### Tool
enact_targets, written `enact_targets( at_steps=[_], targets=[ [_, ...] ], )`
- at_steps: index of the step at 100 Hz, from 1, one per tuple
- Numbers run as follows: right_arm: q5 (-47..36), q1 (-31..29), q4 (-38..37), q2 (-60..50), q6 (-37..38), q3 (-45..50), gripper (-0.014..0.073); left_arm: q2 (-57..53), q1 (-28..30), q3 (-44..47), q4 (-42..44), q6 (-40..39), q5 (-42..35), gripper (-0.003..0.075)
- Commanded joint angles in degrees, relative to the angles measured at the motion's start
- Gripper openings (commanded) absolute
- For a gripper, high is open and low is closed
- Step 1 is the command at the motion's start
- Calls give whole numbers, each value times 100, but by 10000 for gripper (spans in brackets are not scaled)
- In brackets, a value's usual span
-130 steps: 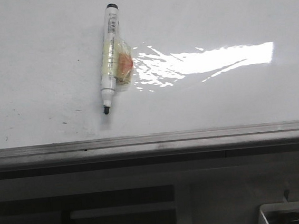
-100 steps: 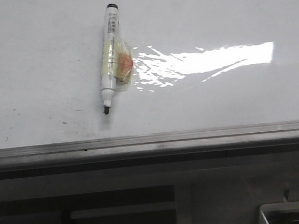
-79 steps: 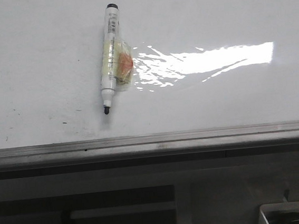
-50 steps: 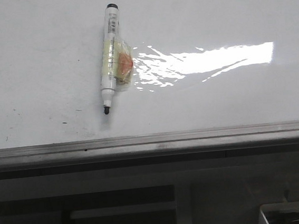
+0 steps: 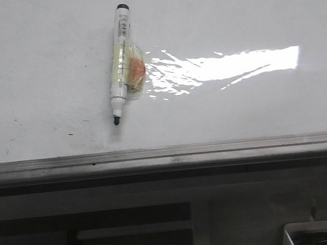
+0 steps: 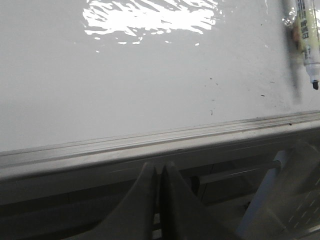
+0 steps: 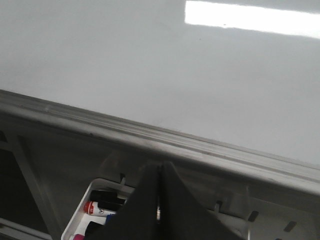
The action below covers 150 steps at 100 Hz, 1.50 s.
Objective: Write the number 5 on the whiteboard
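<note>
Beyond left claw [image 6: 160, 172], jaws shut, empty: whiteboard [image 5: 237, 104], no number 5 yet; marker [image 5: 119, 63] lying uncapped. Right claw [image 7: 160, 172] shut, empty. Advice: open, grasp barrel mid-length.

A capless marker [image 5: 120, 63] with a yellowish, orange-stained wrapper lies flat; a white tray [image 7: 95, 207] of markers sits below the right tool.

We see the tray [image 5: 322, 233] cut off at the front view's corner; the marker's [image 6: 306, 35] upper end runs past the left wrist view's edge.
</note>
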Motion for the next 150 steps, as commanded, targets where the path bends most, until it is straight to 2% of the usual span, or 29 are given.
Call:
enact_targets(
  at_steps=[1,41,52,72,98,120,130,142,150],
  targets=[
    [-106,-40,-88,-101,-4,145,-50,-154,7,95,-84,-27,-334,-20],
    [-106,-40,-88,-101,-4,145,-50,-154,7,95,-84,-27,-334,-20],
    [-29,-40,-401,-101,-4,145,-50,-154,7,95,-84,-27,-334,-20],
    [-29,-40,-401,-101,-4,145,-50,-154,7,95,-84,-27,-334,-20],
    [124,-40,-1700,-101,-4,145,-50,-154,7,95,-84,-27,-334,-20],
    [190,-40,-2031,-101,-4,135,-50,-154,7,95,58,-27,-387,-20],
    [190,-40,-2031,-101,-4,135,-50,-154,7,95,-323,-27,-559,-20],
    [190,-40,-2031,-101,-4,135,-50,-154,7,95,-1522,-27,-888,-20],
    [190,-40,-2031,-101,-4,135,-50,-154,7,95,-1813,-27,-911,-20]
  ],
)
